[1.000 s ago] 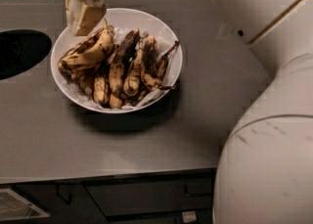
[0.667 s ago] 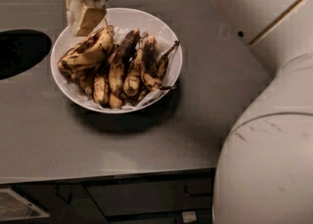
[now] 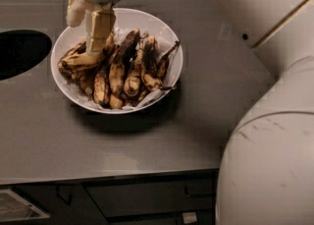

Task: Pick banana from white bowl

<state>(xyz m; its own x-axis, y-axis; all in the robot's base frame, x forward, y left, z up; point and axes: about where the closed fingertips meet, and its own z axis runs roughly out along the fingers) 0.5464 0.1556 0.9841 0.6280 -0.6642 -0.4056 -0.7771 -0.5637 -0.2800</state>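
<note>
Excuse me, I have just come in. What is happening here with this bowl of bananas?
A robot arm is working over a white bowl full of overripe bananas, which stands on a grey counter. Its hand hangs at the bowl's left side and reaches down to a long yellow banana with brown blotches. That banana lies in the bowl among the others and is not yet lifted. The hand is not gripping it.

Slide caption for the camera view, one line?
Gripper poised over the banana at the left of a white bowl of overripe bananas.
</note>
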